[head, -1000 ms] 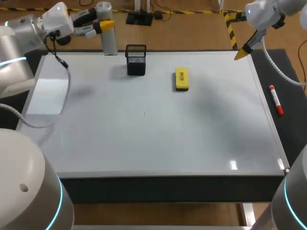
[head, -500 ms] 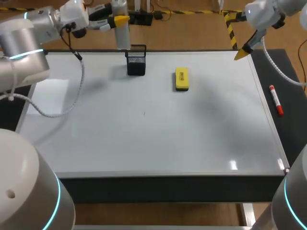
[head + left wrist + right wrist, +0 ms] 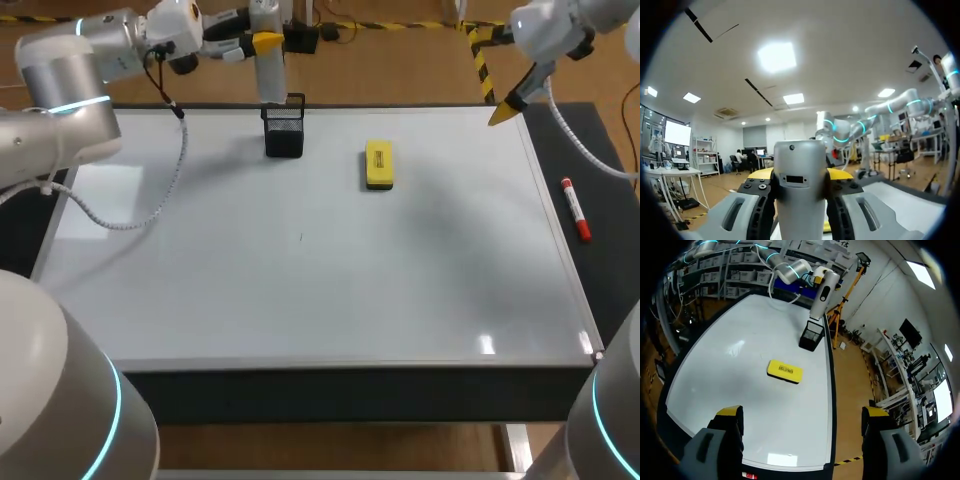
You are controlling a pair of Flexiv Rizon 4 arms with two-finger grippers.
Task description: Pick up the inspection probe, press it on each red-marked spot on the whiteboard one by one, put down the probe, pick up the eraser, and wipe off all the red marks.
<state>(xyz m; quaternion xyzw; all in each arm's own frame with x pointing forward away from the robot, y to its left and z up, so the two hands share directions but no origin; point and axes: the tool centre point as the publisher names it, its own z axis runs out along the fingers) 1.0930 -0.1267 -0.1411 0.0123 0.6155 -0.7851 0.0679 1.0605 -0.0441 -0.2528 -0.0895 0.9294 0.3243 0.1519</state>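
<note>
Whiteboard (image 3: 300, 300) top edge, upper left: left gripper (image 3: 262, 42) clamps probe (image 3: 269, 75) upright, lower end just above mesh holder (image 3: 284, 132); right gripper (image 3: 503, 110) spread, upper right.

Probe (image 3: 268, 62) above holder (image 3: 284, 130) at whiteboard (image 3: 300, 300) far edge, eraser (image 3: 378, 165) right of holder, marker (image 3: 575, 209) beyond right edge

dark label (image 3: 379, 160) on the yellow eraser (image 3: 379, 181), print too small to read, no other legible text
</note>
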